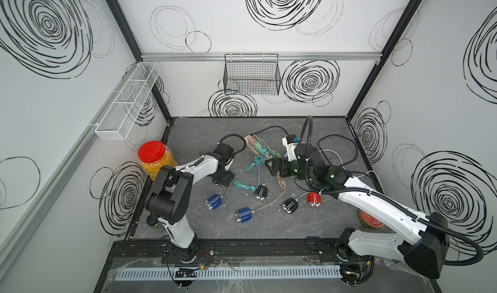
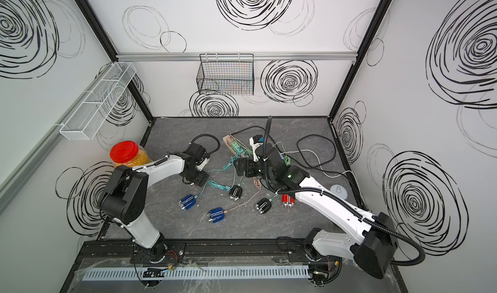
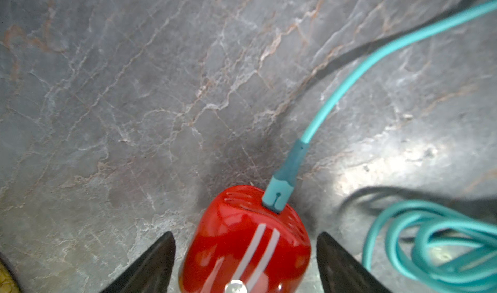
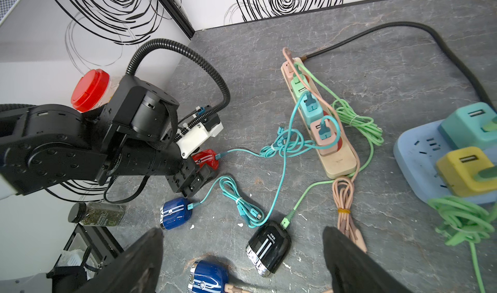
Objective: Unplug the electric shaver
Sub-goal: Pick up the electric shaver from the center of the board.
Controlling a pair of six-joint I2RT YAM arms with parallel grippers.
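- My left gripper (image 3: 245, 235) has its jaws apart, one finger on either side of the red shaver (image 3: 236, 224). In the left wrist view a narrow gap shows between each finger and the shell, so I judge it is straddling the shaver, not clamped on it.
- The red shaver lies on the grey marbled tabletop (image 3: 134, 90), striped side up. The teal connector (image 3: 282, 189) is seated in the end that faces away from the gripper.
- From that connector the teal cable (image 3: 363, 71) runs off across the table. In the right wrist view it goes into a tangle beside the power strip (image 4: 341, 165), and I cannot tell which charger block it ends in.
- My right gripper (image 4: 242, 233) hangs above the table with its jaws wide and nothing between them. It is well apart from the red shaver and nearer a black shaver (image 4: 269, 244) on a green lead.
- As I read it, the step in hand is securing the shaver body. The plug is still in.
- Next I would close the left jaws squarely on the shell, which looks glossy and rounded and may squirt out. Then I would bring the right gripper to the teal connector, pinch its stiff body rather than the cable, and pull straight out along its axis.
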